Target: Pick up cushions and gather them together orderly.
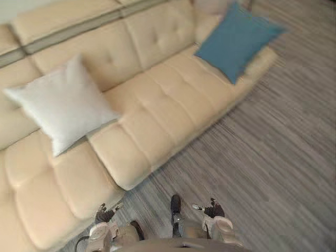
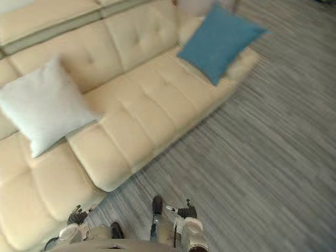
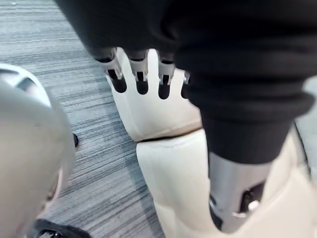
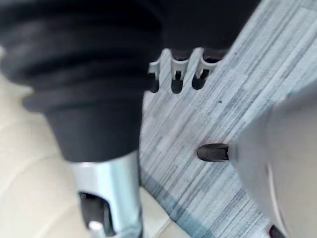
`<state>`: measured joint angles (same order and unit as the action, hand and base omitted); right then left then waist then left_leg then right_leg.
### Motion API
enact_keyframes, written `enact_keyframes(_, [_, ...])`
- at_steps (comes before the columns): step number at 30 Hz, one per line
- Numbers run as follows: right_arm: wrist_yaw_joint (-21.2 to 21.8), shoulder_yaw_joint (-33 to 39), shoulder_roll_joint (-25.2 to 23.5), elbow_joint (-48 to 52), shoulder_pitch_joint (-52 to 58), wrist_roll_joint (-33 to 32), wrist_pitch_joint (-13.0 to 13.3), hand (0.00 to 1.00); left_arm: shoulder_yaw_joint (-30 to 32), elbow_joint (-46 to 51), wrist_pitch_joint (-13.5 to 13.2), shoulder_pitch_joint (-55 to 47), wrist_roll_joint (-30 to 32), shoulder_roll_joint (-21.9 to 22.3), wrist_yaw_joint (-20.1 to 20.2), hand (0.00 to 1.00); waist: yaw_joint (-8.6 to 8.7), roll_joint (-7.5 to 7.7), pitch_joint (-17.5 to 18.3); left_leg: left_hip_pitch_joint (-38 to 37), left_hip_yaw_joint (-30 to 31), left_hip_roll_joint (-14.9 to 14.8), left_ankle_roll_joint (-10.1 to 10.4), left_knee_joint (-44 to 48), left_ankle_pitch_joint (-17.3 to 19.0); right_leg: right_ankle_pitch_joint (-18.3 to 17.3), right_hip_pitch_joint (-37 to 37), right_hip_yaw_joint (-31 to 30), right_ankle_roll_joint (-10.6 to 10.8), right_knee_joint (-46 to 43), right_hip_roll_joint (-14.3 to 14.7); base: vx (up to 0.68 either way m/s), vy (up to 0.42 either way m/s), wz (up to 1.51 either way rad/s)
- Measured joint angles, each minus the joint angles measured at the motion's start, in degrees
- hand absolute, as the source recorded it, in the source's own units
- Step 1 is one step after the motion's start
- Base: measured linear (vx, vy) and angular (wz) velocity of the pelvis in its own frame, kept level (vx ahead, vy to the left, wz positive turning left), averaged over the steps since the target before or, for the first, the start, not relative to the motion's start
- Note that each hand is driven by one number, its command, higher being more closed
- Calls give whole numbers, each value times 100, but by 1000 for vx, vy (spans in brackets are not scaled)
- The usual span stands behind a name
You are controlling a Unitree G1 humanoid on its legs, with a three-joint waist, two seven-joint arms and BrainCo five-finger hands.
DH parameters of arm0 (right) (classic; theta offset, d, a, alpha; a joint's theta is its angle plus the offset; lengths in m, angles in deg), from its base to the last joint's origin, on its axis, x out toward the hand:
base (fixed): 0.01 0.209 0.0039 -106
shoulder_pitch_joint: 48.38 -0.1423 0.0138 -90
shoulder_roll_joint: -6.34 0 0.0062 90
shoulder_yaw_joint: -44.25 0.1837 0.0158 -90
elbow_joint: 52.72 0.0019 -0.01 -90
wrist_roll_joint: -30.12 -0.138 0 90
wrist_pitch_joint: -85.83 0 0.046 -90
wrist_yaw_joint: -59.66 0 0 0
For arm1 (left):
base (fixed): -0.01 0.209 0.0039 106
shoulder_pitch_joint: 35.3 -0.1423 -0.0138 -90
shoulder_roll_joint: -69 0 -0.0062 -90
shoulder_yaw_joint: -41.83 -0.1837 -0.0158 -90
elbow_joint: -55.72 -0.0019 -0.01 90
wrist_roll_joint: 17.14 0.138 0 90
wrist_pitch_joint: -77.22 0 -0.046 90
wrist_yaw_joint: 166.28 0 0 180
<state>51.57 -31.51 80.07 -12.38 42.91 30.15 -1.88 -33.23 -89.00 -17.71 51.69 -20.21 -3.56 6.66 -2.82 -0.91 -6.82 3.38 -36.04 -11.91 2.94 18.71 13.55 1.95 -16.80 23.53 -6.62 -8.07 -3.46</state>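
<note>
A white cushion [image 1: 63, 107] leans against the backrest on the left part of the beige sofa [image 1: 173, 100]. At the sofa's far right end a blue cushion [image 1: 236, 39] lies tilted, with one corner past the seat edge. My left hand [image 1: 104, 215] hangs low by the sofa's front corner, its fingers [image 3: 141, 74] relaxed and holding nothing. My right hand [image 1: 212, 210] hangs over the floor, fingers [image 4: 176, 74] relaxed and likewise empty. Both hands are far from both cushions.
Grey wood-grain floor [image 1: 278, 157] runs along the sofa's front and right side. A pale rounded thing [image 1: 211, 6] sits behind the blue cushion at the sofa's end. The sofa seat's front edge runs nearly straight [image 1: 131, 168].
</note>
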Motion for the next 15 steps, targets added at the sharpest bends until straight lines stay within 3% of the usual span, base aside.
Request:
enact_keyframes(1, [0,-3,14,-56,-1,0,5,0,-57,0,-1,-11,0,-41,7,0,5,4,10,-90,-66,4,24,-39,-14,-126,44,449,-58,-145,-142,126,-84,-121])
enact_keyframes(2, [-2,-2,51,-146,19,3,2,0,-153,-4,0,0,-2,-116,12,0,11,-2,12,-285,-46,66,42,-137,-13,-196,177,946,46,-337,-312,156,-195,-84])
enact_keyframes(3, [-4,13,124,-176,25,1,16,0,-222,-9,-6,23,-1,-191,22,0,132,-51,46,-425,128,100,132,-317,-73,-245,181,811,152,-430,-189,192,-237,-73])
enact_keyframes(5, [-5,22,242,-278,4,-2,27,0,-296,-18,-10,37,-2,-223,25,0,122,-84,61,-472,319,28,140,-248,-77,-417,144,461,265,-440,-14,147,-215,-90])
enact_keyframes(7, [-11,44,288,-326,50,-17,20,0,-383,-123,-2,32,-2,-226,35,0,117,-70,52,-291,501,-289,144,753,-79,-662,133,175,242,-542,141,133,-170,-98])
enact_keyframes(9, [-69,52,300,-303,185,-82,-9,0,-346,-128,5,-36,-2,-119,37,0,77,-71,-39,347,1186,-843,68,2853,-160,-806,428,-192,159,-655,452,189,-131,-87])
enact_keyframes(10, [-78,47,291,-294,214,-86,-11,0,-301,-67,0,-57,-1,-116,40,0,53,-82,-57,469,1382,-859,89,3194,-49,-869,502,-284,109,-676,522,186,-55,-102])
enact_keyframes(11, [-84,46,273,-290,238,-99,-11,0,-256,-51,-2,-66,-3,-124,38,0,12,-124,-76,702,1681,-803,161,3623,116,-953,642,-451,54,-677,646,168,-6,-111])
enact_keyframes(12, [-84,44,231,-280,236,-196,-12,0,-257,11,-1,-108,-14,-128,46,0,-57,-73,-113,1045,1917,-575,198,3678,284,-1003,770,-751,2,-646,763,161,4,-112])
enact_keyframes(15, [-85,56,177,-220,231,-250,-13,0,-261,193,-14,-110,-14,-81,97,0,-181,-64,-131,1566,2069,-170,151,2903,372,-1013,894,-1082,-10,-477,801,173,60,-91])
